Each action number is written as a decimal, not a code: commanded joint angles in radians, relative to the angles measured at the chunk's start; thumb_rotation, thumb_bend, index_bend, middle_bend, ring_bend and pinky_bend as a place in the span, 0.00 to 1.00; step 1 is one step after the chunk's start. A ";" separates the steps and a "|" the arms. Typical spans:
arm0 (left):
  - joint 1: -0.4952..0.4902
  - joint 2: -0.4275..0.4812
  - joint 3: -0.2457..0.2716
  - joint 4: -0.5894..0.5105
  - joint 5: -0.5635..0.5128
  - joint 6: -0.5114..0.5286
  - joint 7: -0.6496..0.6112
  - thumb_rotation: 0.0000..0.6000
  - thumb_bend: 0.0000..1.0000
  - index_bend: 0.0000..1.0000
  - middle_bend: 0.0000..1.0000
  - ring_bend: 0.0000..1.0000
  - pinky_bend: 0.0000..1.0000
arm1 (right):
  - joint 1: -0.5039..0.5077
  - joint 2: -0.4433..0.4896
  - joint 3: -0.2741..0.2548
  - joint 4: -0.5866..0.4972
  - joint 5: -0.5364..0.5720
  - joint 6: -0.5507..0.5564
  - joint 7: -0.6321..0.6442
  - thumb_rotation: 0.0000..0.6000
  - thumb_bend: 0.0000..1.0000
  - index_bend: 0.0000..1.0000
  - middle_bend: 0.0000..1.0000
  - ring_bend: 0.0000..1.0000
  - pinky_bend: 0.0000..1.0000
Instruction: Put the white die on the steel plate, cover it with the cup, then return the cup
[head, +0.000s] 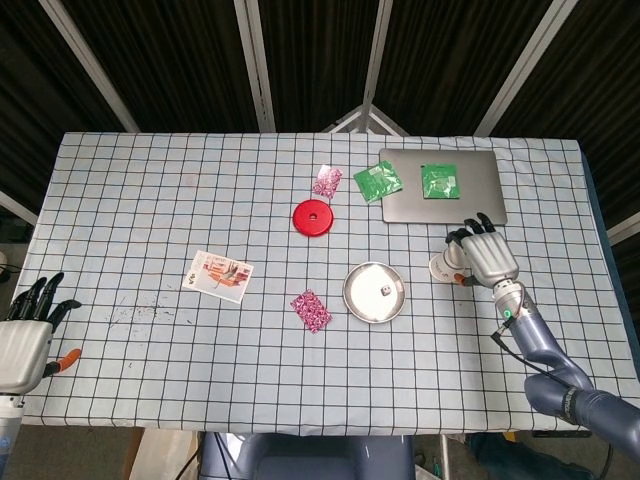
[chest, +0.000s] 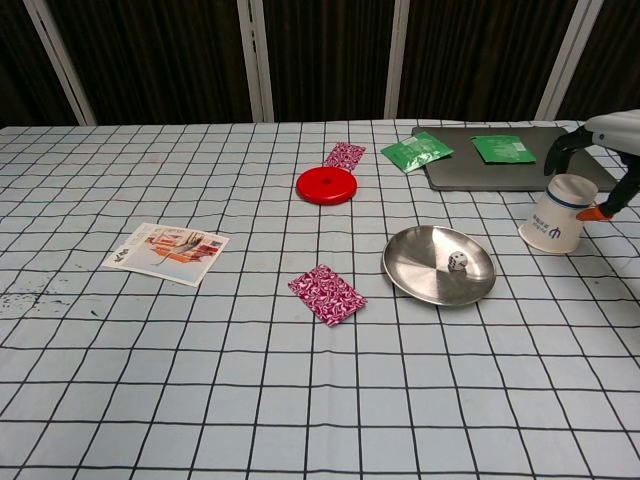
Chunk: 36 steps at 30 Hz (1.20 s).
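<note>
The white die (chest: 457, 262) lies uncovered in the steel plate (chest: 405, 262), right of the table's middle; from the head view the die (head: 383, 291) sits right of the plate's (head: 358, 292) centre. A white paper cup (chest: 558, 214) stands upside down on the cloth right of the plate, also seen from above as the cup (head: 442, 268). My right hand (head: 489, 256) hovers just right of the cup with fingers spread and holds nothing; its orange thumb tip is close beside the cup wall. My left hand (head: 25, 335) hangs off the table's near left corner, fingers apart and empty.
A red disc (chest: 326, 185) lies behind the plate. A grey slab (chest: 505, 165) at the back right carries a green packet (chest: 503, 148), with another green packet (chest: 417, 151) at its left edge. Two red patterned packets (chest: 327, 294) (chest: 345, 155) and a printed card (chest: 168, 251) lie on the checked cloth.
</note>
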<state>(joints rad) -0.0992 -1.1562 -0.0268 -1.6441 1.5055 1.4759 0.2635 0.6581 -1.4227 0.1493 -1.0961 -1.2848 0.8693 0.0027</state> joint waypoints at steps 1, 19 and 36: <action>-0.001 -0.002 0.000 0.000 -0.001 -0.003 0.003 1.00 0.24 0.30 0.00 0.00 0.13 | -0.002 0.004 -0.001 0.002 -0.001 0.001 0.004 1.00 0.22 0.37 0.36 0.15 0.00; -0.003 -0.007 0.002 -0.002 -0.001 -0.006 0.018 1.00 0.24 0.30 0.00 0.00 0.13 | -0.002 0.009 -0.010 0.019 -0.015 -0.009 0.023 1.00 0.22 0.40 0.40 0.18 0.00; -0.005 -0.008 0.004 -0.002 0.000 -0.009 0.020 1.00 0.24 0.30 0.00 0.00 0.13 | -0.002 0.022 -0.011 0.012 -0.024 -0.001 0.016 1.00 0.33 0.51 0.46 0.22 0.00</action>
<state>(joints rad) -0.1046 -1.1642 -0.0224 -1.6465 1.5050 1.4666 0.2831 0.6566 -1.4016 0.1388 -1.0823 -1.3084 0.8676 0.0196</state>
